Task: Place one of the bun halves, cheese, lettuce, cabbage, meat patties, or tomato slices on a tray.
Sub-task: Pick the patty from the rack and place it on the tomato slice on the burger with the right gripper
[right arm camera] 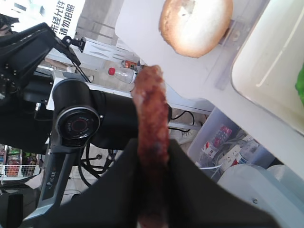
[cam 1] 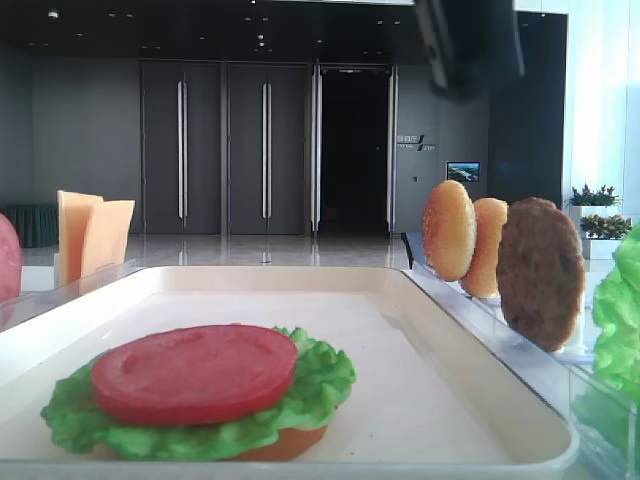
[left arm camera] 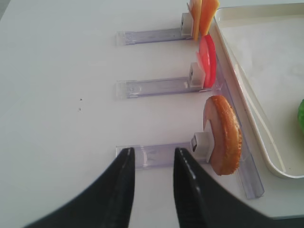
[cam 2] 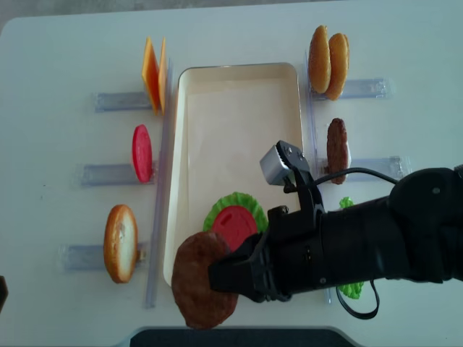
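Observation:
My right gripper [cam 2: 226, 277] is shut on a brown meat patty [cam 2: 202, 290], held over the tray's near left corner. In the right wrist view the patty [right arm camera: 152, 123] stands edge-on between the black fingers [right arm camera: 190, 190]. The cream tray [cam 2: 239, 116] holds a stack: a tomato slice [cam 2: 233, 224] on lettuce [cam 2: 214, 211], with a bun half [cam 1: 290, 444] under it. My left gripper [left arm camera: 152, 159] hangs open over bare table beside a standing bun half [left arm camera: 224, 135]. It holds nothing.
Clear holders flank the tray. On the left stand cheese [cam 2: 152, 74], a tomato slice [cam 2: 142, 153] and a bun half [cam 2: 120, 243]. On the right stand two bun halves [cam 2: 327, 61], a second patty [cam 2: 336, 149] and lettuce [cam 2: 351, 290].

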Robot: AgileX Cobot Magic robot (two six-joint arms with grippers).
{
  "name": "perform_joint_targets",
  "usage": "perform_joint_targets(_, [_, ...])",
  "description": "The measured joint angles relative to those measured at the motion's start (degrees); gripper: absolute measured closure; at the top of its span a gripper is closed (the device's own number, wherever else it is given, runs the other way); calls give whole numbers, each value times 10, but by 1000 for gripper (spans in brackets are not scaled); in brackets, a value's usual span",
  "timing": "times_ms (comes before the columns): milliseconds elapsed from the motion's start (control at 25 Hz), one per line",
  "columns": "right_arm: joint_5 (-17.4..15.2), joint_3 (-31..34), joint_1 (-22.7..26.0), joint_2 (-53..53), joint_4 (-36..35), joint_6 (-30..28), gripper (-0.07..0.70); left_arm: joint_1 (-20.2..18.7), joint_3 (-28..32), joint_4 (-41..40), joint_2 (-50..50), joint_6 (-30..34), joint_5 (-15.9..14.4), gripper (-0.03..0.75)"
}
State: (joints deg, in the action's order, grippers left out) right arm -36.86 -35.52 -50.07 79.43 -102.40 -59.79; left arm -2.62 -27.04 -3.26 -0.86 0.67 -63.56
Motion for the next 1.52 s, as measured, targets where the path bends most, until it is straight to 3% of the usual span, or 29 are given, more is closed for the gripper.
perform_joint_targets(280, [-64, 0, 68, 72, -6, -77, 536, 0, 0, 0, 0, 0, 0, 496])
perform_joint_targets(680, [-89, 0, 142, 150, -7, -143, 536, 0, 0, 0, 0, 0, 0, 496])
perform_joint_targets(1120, [-89, -22, 158, 160, -8, -166, 536, 0, 0, 0, 0, 0, 0, 496])
perform_joint_targets(1520, [-67, -26, 158, 160, -8, -178, 536, 0, 0, 0, 0, 0, 0, 496])
